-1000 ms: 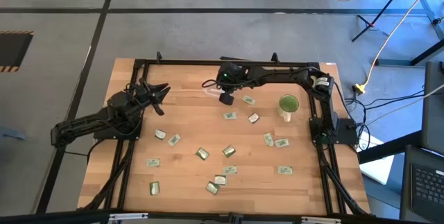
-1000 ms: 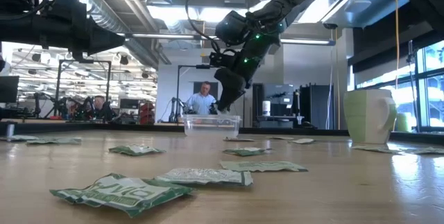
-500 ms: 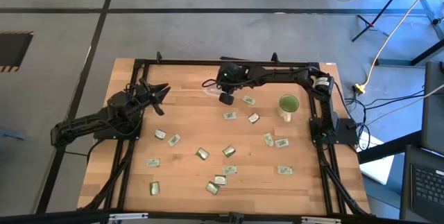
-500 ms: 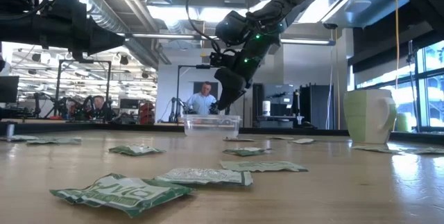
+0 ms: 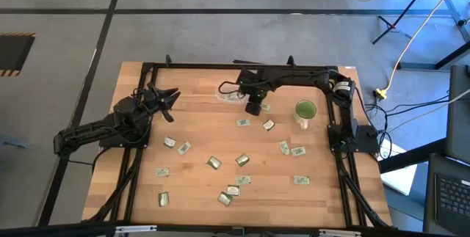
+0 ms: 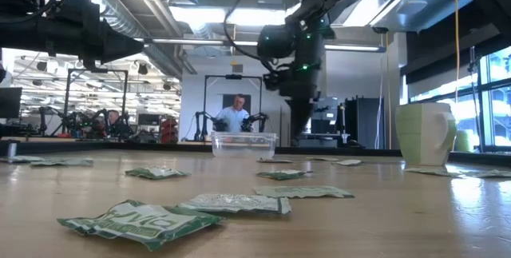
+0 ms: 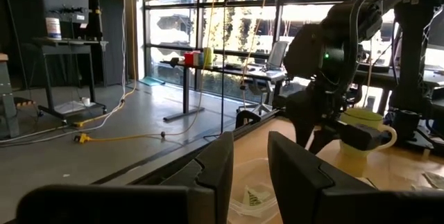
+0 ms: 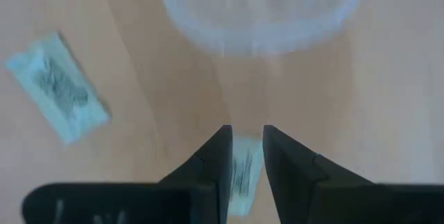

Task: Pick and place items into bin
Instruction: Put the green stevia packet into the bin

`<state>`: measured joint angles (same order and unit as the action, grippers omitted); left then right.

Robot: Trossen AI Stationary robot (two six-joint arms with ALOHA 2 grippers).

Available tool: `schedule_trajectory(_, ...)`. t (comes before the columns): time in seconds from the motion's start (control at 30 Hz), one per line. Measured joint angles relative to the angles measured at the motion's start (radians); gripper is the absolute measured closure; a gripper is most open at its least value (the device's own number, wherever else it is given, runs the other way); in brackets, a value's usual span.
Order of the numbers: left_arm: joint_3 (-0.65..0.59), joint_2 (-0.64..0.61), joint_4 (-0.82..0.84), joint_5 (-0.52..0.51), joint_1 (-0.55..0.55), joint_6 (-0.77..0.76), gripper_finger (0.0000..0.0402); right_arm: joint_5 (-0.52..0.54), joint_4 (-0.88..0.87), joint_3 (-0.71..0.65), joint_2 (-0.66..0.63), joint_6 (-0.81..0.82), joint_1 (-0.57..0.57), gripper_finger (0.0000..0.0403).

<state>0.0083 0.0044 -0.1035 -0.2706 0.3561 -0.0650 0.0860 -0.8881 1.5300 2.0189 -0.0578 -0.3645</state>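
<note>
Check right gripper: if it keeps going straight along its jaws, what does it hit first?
Probably the small pale green-and-white packet lying on the wooden table, seen between the right gripper's parted jaws; the clear plastic bin sits beyond. Depth unclear.

**A robotics lab in an open industrial hall**

Beyond the right gripper (image 6: 297, 134), a person (image 6: 235, 113) sits among more robot arms (image 6: 259, 119) on benches. Exposed ducts (image 6: 152, 6) and strip lights (image 6: 209, 14) run overhead. Past the left gripper (image 7: 251, 165): tall windows (image 7: 243, 16), a concrete floor (image 7: 90, 148), a trailing yellow cable (image 7: 118, 138).
</note>
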Motion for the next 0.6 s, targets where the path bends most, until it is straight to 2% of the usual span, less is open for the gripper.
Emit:
schedule_trajectory(0.1, 0.0, 0.0, 0.0, 0.0, 0.0, 0.0, 0.0315, 0.0, -0.062, -0.019, -0.013, 0.026, 0.0, 0.0318)
schedule_trajectory(0.27, 0.0, 0.0, 0.003, 0.001, 0.0, 0.0, 0.0315, -0.005, -0.044, -0.048, -0.027, 0.02, 0.001, 0.0318)
schedule_trajectory(0.6, 0.0, 0.0, 0.003, 0.001, 0.0, 0.0, 0.0315, -0.008, 0.089, -0.173, -0.025, -0.003, 0.0, 0.0319)
